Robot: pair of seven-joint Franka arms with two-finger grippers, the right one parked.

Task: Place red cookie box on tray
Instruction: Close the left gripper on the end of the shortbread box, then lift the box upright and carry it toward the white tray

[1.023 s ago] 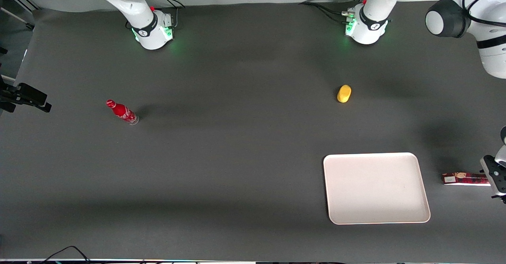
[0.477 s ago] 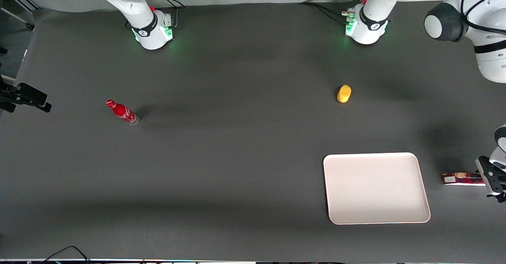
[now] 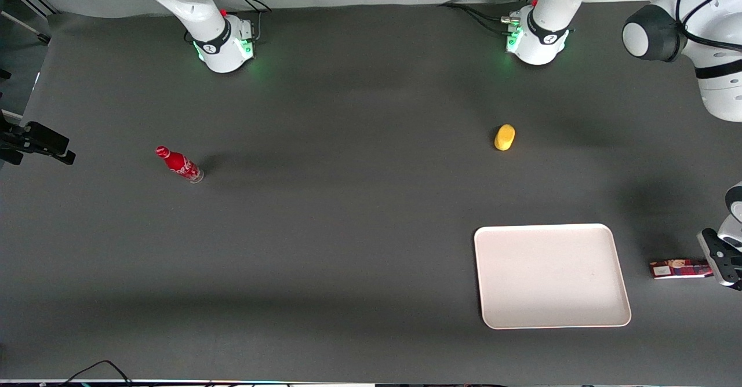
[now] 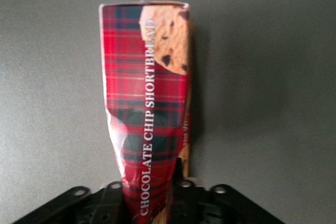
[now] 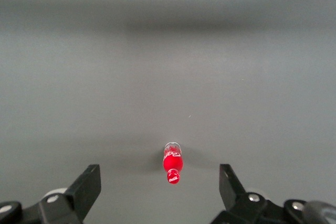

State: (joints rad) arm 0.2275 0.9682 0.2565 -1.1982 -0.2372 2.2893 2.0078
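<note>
The red cookie box [image 3: 679, 269] is a long dark-red plaid carton beside the tray [image 3: 550, 275], toward the working arm's end of the table. In the left wrist view the red cookie box [image 4: 149, 103] runs lengthwise out from between the fingers, its plaid face and a cookie picture showing, and its sides are pinched in at the grip. My left gripper [image 3: 722, 259] is shut on the box's end farthest from the tray; it also shows in the left wrist view [image 4: 149, 187]. The off-white tray holds nothing.
A yellow oval object [image 3: 504, 137] lies farther from the front camera than the tray. A small red soda bottle [image 3: 179, 165] lies toward the parked arm's end of the table and shows in the right wrist view [image 5: 172, 163].
The box has shifted a little nearer the front camera and now sits slightly tilted. My left gripper has moved slightly along with it at the box's end.
</note>
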